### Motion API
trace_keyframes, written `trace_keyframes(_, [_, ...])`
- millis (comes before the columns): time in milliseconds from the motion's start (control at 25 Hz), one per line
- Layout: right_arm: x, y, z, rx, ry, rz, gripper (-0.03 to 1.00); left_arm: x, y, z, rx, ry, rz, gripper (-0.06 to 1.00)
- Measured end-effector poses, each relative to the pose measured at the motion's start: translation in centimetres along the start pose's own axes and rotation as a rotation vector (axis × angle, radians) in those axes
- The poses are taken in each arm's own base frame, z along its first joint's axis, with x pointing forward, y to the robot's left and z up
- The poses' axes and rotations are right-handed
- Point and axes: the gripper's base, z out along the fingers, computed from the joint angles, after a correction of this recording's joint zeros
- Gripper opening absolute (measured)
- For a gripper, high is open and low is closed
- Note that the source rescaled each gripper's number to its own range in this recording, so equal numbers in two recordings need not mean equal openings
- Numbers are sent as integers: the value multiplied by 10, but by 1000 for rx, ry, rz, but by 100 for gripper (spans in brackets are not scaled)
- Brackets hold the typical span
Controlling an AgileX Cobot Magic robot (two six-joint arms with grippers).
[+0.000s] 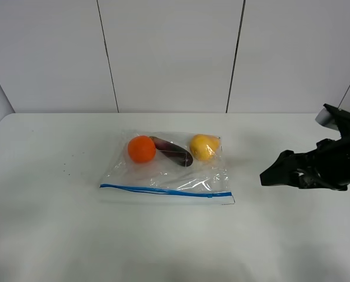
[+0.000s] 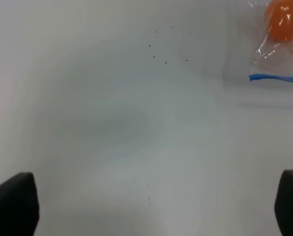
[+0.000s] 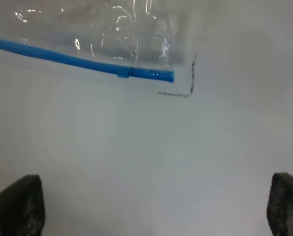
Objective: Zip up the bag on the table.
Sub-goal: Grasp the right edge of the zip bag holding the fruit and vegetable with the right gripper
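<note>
Clear zip bag flat at the middle of the white table, both pincers wide apart and empty.

Holds an orange, a dark purple aubergine and a yellow lemon-like fruit along the far side, with the blue zip strip running along the near edge. Off to the right and well clear of the bag, the black right gripper, pointed toward it, fingers spread with nothing between them, looking down on the strip's right end. Left gripper out of the high view; seen from its own wrist with fingers equally spread over bare table, a few dark specks ahead and the bag's left corner just in sight.
</note>
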Motion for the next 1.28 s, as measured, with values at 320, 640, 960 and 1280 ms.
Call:
trace_keyframes(320, [-4,-56,49,-355,59,94,100,0,0,0,0,0,0,100])
trace_keyframes(640, [-21,-101,99,-584,61,187,100,0,0,0,0,0,0,100])
trace_keyframes(960, [-34,-125,129,-582,87,178,100,0,0,0,0,0,0,100])
trace_keyframes(1280, [-37,-125,132,-559,80,214,100,0,0,0,0,0,0,100])
